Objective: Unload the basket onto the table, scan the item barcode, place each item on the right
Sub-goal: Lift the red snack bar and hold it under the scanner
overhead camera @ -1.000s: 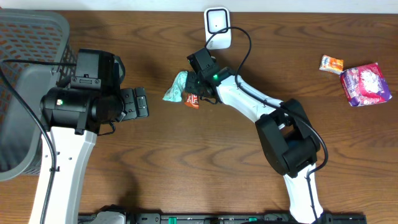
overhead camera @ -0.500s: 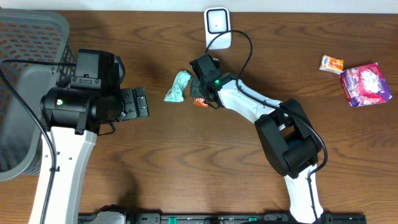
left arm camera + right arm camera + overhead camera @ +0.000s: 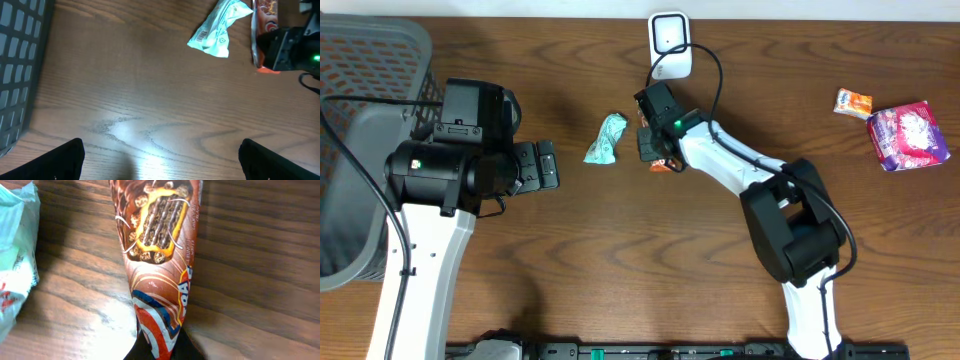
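Shifted right, away from the teal packet (image 3: 606, 138), the right gripper (image 3: 655, 152) clamps the chocolate bar (image 3: 160, 255), which runs bottom-to-top in the wrist frame; the left gripper (image 3: 160, 155) gapes.

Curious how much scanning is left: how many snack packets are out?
4: a teal one mid-table, a brown one in the right gripper beside it, a small orange and a purple one far right. The basket may hide more.

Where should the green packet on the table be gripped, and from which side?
Likely across the narrow middle of the green packet, jaws coming down from above: it lies flat and long on the table, and this leaves the barcode at its end uncovered.
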`<state>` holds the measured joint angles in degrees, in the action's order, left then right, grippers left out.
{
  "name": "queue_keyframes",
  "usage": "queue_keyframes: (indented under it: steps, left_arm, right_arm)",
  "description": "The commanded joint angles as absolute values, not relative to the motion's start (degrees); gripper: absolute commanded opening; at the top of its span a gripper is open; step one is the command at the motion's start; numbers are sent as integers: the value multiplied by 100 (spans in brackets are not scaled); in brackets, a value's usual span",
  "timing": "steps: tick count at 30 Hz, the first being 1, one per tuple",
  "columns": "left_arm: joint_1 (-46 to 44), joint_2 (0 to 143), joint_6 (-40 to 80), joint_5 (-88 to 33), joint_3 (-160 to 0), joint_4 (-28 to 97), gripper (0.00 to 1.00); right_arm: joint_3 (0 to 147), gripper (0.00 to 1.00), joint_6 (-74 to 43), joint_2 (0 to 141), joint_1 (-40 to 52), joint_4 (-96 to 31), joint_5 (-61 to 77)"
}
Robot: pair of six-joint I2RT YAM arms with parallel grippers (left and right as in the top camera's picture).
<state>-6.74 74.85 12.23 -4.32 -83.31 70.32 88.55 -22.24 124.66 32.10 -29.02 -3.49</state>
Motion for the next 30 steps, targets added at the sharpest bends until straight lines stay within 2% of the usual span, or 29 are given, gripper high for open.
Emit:
queue_keyframes:
  steps: [1, 8, 13, 30]
  left_arm:
    - [-644, 7502, 1253, -381, -8359, 7046, 98]
    - [-644, 7502, 1256, -381, -8359, 7046, 98]
    - [-644, 7502, 1256, -381, -8359, 7046, 98]
    - [-644, 7502, 1256, -381, -8359, 7046, 98]
  right_arm:
    - [8930, 1, -1964, 11863, 3076, -3050, -440]
    - [8930, 1, -1498, 11229, 2956, -3310, -502]
    - [8930, 1, -1448, 10927, 2845, -3317, -1181]
    - [8930, 1, -1446, 10901, 2729, -3238, -1470]
